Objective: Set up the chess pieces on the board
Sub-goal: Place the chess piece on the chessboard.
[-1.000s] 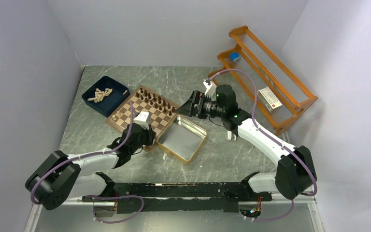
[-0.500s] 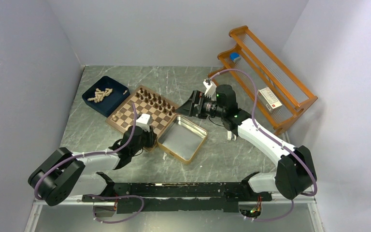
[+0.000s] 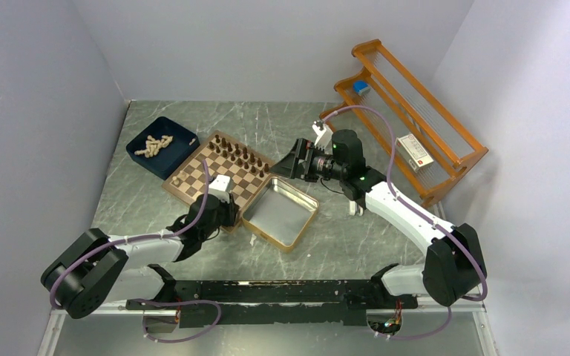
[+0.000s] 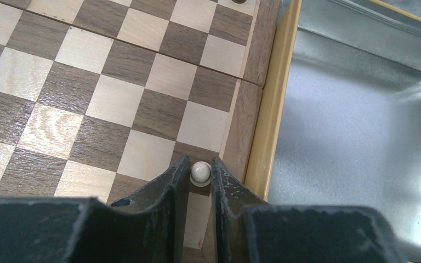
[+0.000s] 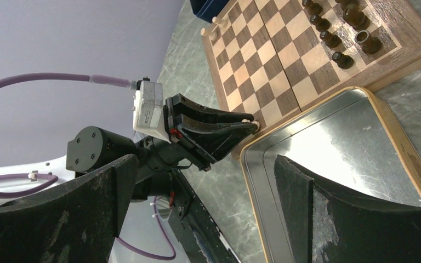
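Observation:
The board (image 3: 193, 176) lies left of centre, with dark chess pieces (image 3: 234, 152) in two rows along its far side; they also show in the right wrist view (image 5: 334, 33). My left gripper (image 3: 226, 213) is at the board's near right corner. In the left wrist view its jaws (image 4: 199, 165) are closing on a pale round-headed piece (image 4: 200, 172), which stands on a dark square by the rim. My right gripper (image 3: 282, 167) is open and empty, hovering off the board's right corner. Several pale pieces (image 3: 154, 144) lie in the navy tray (image 3: 182, 141).
The silver gold-rimmed tin (image 3: 282, 211) lies against the board's right side, right beside my left fingers (image 4: 351, 137). Two pale pieces stand at the board's left corner. An orange wooden rack (image 3: 408, 119) stands at the back right.
My left arm has shifted slightly, its wrist a touch nearer and lower at the board's corner. The right arm has not moved.

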Motion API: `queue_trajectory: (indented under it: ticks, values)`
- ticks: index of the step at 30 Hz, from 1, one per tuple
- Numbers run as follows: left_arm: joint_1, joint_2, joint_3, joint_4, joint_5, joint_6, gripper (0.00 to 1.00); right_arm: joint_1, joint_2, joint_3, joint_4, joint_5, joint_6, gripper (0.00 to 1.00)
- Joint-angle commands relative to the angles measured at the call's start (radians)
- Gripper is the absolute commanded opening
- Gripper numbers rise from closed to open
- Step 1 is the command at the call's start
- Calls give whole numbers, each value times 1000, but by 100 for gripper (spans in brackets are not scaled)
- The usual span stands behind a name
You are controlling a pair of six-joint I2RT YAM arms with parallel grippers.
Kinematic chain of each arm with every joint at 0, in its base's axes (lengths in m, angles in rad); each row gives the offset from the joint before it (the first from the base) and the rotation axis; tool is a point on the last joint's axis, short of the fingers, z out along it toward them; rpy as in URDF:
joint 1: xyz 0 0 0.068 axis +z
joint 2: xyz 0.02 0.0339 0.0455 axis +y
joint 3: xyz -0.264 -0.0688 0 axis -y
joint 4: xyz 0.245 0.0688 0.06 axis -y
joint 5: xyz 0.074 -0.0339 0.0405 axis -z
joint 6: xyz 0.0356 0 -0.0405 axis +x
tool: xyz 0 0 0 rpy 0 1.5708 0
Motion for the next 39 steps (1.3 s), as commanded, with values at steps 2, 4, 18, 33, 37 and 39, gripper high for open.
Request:
queue_trajectory:
  ticks: [2,4,18,33,37,39]
  values:
    - [-12,2,1,28,-32,3,24,-5,-23,-6,28,-9,6,100]
    - [-12,5,2,31,-30,7,24,-5,-21,-9,35,-11,9,100]
    - [-24,33,20,47,-41,38,21,-5,-6,-13,51,-22,15,100]
    - [-52,9,21,18,-104,44,21,-5,-10,-5,42,-22,8,100]
    - [-53,21,27,19,-108,44,22,-6,-7,1,40,-28,8,100]
    - [-55,32,33,19,-110,45,22,-5,-4,6,37,-28,8,100]
